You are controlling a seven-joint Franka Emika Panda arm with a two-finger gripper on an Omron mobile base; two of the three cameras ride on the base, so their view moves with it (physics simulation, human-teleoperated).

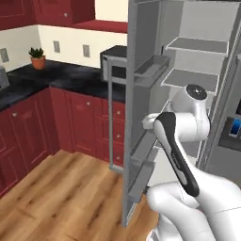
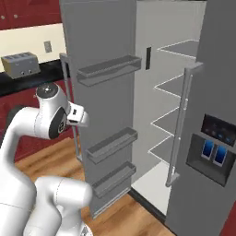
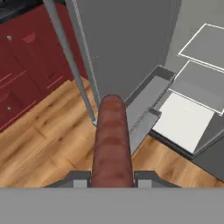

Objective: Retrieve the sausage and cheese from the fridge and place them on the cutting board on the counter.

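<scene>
Pinched between the two fingers of the hand (image 3: 112, 177), the sausage (image 3: 112, 140) sticks straight out along the hand's own line, its rounded tip pointing toward the lower edge of the open fridge door (image 3: 127, 48). The grip sits at one end of the stick, so most of its length hangs free ahead of the fingers; that probably suits laying it flat later, since the far end can touch down first.

From the base views the arm is folded back, its wrist just outside the door's inner face, beside the door bins (image 2: 113, 143). The fridge (image 2: 203, 92) stands wide open on this side, and its white shelves (image 1: 195, 45) look bare from here; I cannot spot the cheese on them or in the bins. The wooden floor (image 3: 39, 140) lies under the hand, which suggests the sausage is already clear of the compartment and ready to be carried off.

The tabletop (image 1: 42, 77), black stone over red cabinets, runs to the left past a potted plant (image 1: 37, 57); the cutting board cannot be made out on it. As I judge it, the next move calls for a swing or drive toward that side, keeping the long sausage clear of the door edge and its handle (image 3: 68, 57).
</scene>
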